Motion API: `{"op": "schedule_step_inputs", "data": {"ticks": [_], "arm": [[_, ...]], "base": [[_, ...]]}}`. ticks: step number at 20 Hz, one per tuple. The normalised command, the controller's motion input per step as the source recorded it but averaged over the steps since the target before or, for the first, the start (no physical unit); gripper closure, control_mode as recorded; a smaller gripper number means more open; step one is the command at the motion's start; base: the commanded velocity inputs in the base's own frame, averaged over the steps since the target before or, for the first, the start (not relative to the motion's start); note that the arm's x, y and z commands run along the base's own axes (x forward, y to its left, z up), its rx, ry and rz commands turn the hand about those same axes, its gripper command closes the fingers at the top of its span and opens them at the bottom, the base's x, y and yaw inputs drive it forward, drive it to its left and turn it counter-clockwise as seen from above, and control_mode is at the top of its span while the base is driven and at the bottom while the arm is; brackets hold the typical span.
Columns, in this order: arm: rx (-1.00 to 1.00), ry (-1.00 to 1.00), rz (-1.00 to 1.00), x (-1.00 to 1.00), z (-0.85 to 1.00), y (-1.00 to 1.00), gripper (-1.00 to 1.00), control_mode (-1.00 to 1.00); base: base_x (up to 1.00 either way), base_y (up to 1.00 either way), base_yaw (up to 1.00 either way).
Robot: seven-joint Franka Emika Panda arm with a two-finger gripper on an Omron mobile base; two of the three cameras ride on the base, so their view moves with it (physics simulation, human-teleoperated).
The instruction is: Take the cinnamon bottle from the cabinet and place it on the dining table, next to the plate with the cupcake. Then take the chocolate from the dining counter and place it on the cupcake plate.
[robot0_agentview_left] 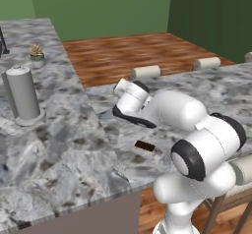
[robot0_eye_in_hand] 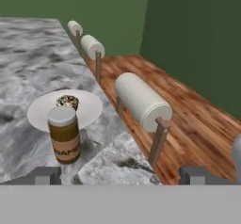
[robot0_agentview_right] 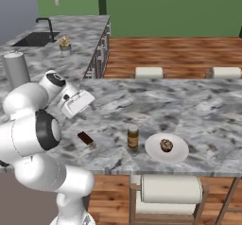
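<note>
The white arm bent over the marble tabletop [robot0_agentview_right: 198, 106]. Its hand reached forward, well above the stone, and tilted down a little. In the right base view the pincer [robot0_agentview_right: 87, 98] pointed toward the middle of the tabletop. In the hand view, its 2 dark fingertips [robot0_eye_in_hand: 47, 175] stood wide apart with nothing between them.

The cinnamon bottle [robot0_agentview_right: 133, 136] stood upright on the tabletop, just beside the white plate [robot0_agentview_right: 177, 155]. The cupcake [robot0_agentview_right: 166, 145] sat on the plate. The chocolate [robot0_agentview_right: 85, 138] lay flat on the tabletop, near the bottle but apart from it, and below the bent arm.

The tabletop was grey and white with dark veins and a thick edge. The floor behind it was brown wood and the walls were green. Stools with pale round cushions [robot0_agentview_right: 149, 72] stood along the far side.

The right base view showed a sink with a black tap [robot0_agentview_right: 43, 21] in the back corner. Both base views showed a small potted plant [robot0_agentview_left: 36, 53] and a tall grey cylinder [robot0_agentview_left: 22, 93] on a round base. The left base view showed the chocolate [robot0_agentview_left: 144, 146] but the arm hid the plate and the bottle. The hand view showed the bottle [robot0_eye_in_hand: 64, 134] up close, in front of the plate [robot0_eye_in_hand: 40, 112], with a stool cushion [robot0_eye_in_hand: 141, 100] to the side.
</note>
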Motion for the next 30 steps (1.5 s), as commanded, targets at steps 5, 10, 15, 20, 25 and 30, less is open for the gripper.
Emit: {"op": "schedule_step_inputs", "data": {"ticks": [5,10,15,20,25,30], "arm": [[0.56,0.00,0.01,0.01,-0.08,0.22,-1.00,-1.00],[0.37,-0.06,-0.08,0.17,-0.62,0.53,-1.00,-1.00],[0.13,-0.10,-0.40,0.23,-0.54,0.45,-1.00,-1.00],[0.00,0.03,-0.48,0.31,-0.63,0.14,-1.00,-1.00],[-0.01,-0.01,-0.28,0.09,-0.60,0.15,-1.00,-1.00],[-0.06,-0.10,-0.24,0.14,-0.48,0.38,-1.00,-1.00]], "base": [[0.00,0.00,0.00],[0.00,0.00,0.00],[0.00,0.00,0.00],[0.00,0.00,0.00],[0.00,0.00,0.00],[0.00,0.00,0.00]]}}
